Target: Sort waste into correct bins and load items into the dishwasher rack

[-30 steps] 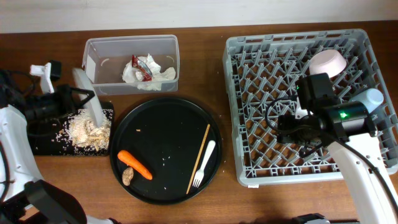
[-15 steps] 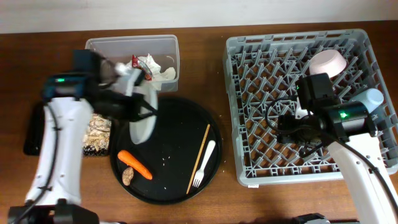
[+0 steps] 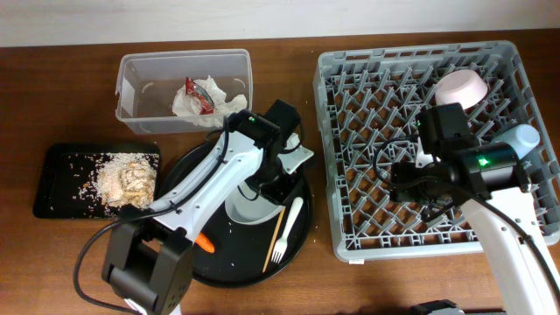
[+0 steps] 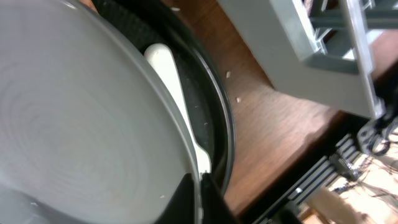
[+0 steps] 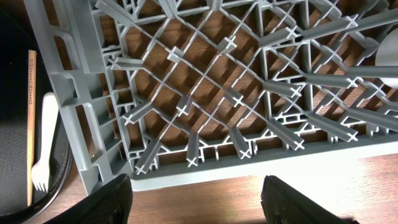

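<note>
Over brown tabletop [image 3: 282, 61], left fingers [image 4: 180, 202] pinch the white plate [image 3: 243, 208], half hidden by their arm [image 3: 214, 173]; right fingers [image 5: 111, 200] spread empty.

The left gripper [image 4: 198, 191] has swung right from the shallow black tray [image 3: 52, 179] to over the large round black tray [image 3: 223, 262], bringing the white plate [image 3: 249, 210] beside the white fork [image 3: 289, 223]. The pale grain scraps [image 3: 122, 179] now lie uncovered, and the left arm [image 3: 210, 175] now hides most of the orange carrot [image 3: 204, 243].

No legible text anywhere
</note>
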{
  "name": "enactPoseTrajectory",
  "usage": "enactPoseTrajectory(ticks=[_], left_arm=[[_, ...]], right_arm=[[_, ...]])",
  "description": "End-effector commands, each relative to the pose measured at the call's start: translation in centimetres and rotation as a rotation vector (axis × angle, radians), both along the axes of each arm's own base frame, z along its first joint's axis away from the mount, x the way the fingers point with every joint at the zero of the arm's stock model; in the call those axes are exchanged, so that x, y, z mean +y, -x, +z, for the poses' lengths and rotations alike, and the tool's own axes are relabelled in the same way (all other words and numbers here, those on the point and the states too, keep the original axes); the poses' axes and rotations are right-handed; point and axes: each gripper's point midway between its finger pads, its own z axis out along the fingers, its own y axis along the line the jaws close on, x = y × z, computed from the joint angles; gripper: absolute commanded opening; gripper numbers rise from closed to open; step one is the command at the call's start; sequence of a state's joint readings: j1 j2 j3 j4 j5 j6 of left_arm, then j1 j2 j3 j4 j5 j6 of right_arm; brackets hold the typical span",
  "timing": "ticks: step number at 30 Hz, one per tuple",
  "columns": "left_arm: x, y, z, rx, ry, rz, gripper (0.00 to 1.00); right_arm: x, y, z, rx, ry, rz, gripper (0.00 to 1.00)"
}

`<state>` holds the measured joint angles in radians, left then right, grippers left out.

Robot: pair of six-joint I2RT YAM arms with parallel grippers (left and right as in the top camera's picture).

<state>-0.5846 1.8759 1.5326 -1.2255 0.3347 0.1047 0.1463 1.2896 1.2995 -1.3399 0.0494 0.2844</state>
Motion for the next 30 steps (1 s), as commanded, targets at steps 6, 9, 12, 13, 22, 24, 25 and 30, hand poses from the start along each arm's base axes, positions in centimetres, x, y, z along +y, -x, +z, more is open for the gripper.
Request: enactPoseTrajectory(ticks=[6, 9, 12, 13, 22, 24, 25, 30], left_arm=[[2.5, -1.1, -0.7, -0.040, -0.150, 0.065, 0.31], [8.2, -3.2, 1.3, -0.123, -0.347, 0.413, 0.49], [14.0, -4.1, 3.3, -0.083, -0.359, 0.681, 0.66], [15.3, -3.9, 3.4, -0.059, -0.374, 0.739, 0.69], [22.8, -0.4, -2.6, 0.155, -0.485, 1.044, 0.87], [22.9, 1.1, -4.6, 0.186, -0.506, 1.036, 0.87], [22.9, 1.4, -5.5, 0.187, -0.506, 1.036, 0.86], [20.5, 2.3, -10.1, 0.223, -0.349, 1.049, 0.65]], right_arm=[[-0.4, 0.0, 0.5, -0.014, 0.013, -0.009, 0.71], [-0.4, 0.0, 0.5, -0.014, 0.013, -0.008, 0.71], [-0.4, 0.1, 0.5, -0.010, 0.014, -0.008, 0.72], [-0.4, 0.1, 0.5, -0.007, 0.014, -0.009, 0.72], [-0.4, 0.6, 0.4, 0.011, 0.016, -0.008, 0.76], [-0.4, 0.6, 0.4, 0.011, 0.016, -0.008, 0.76], [-0.4, 0.6, 0.4, 0.011, 0.016, -0.008, 0.75], [-0.4, 0.7, 0.4, 0.014, 0.017, -0.008, 0.76]])
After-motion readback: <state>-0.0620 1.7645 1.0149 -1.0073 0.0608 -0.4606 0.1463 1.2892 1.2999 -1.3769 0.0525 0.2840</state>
